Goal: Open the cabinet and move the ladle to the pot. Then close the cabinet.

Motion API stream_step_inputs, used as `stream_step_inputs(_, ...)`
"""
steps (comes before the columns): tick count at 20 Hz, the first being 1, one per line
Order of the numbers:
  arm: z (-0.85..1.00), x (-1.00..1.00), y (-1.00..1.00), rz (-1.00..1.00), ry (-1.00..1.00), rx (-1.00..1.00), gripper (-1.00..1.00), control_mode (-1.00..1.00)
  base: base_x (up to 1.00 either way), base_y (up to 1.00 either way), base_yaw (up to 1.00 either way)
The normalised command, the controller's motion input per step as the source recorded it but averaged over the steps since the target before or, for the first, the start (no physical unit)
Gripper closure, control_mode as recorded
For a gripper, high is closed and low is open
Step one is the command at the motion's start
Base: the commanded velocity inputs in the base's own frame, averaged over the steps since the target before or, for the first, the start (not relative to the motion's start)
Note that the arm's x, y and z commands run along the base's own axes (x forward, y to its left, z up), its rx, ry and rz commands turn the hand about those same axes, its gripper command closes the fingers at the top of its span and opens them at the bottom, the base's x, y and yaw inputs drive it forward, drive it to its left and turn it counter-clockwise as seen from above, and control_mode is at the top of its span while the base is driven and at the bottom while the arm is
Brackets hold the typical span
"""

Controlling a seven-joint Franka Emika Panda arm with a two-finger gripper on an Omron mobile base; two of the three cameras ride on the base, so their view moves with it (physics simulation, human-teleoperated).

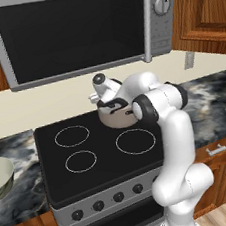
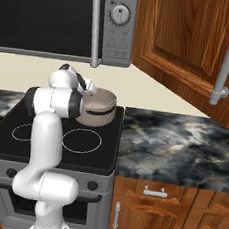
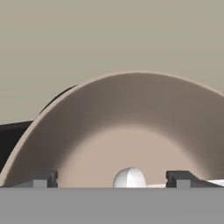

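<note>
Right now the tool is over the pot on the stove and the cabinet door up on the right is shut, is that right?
Not quite. The cabinet door is open: the right base view shows it swung out over the counter, handle outward. The rest holds: the tool is over the pot on the stove, and the hand view looks into the pot's beige inside.

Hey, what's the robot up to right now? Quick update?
Claw open over the pot on the stove, pale round ladle end between its tips. Cabinet door open. Nothing blocking.
</note>
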Motion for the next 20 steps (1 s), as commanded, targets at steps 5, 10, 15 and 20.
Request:
stream_step_inputs(5, 0.00, -0.34, 0.00, -0.02, -0.04, 0.00, -1.00, -1.00, 0.00, 0.00, 0.00)
stream_step_inputs(10, 0.02, -0.36, 0.00, -0.02, -0.04, 0.00, -1.00, -1.00, 0.00, 0.00, 0.00)
stream_step_inputs(15, 0.16, -0.34, 0.00, -0.03, -0.03, 0.00, -1.00, -1.00, 0.00, 0.00, 0.00)
stream_step_inputs(20, 0.24, -0.33, 0.00, -0.03, -0.01, 0.00, -1.00, -1.00, 0.00, 0.00, 0.00)
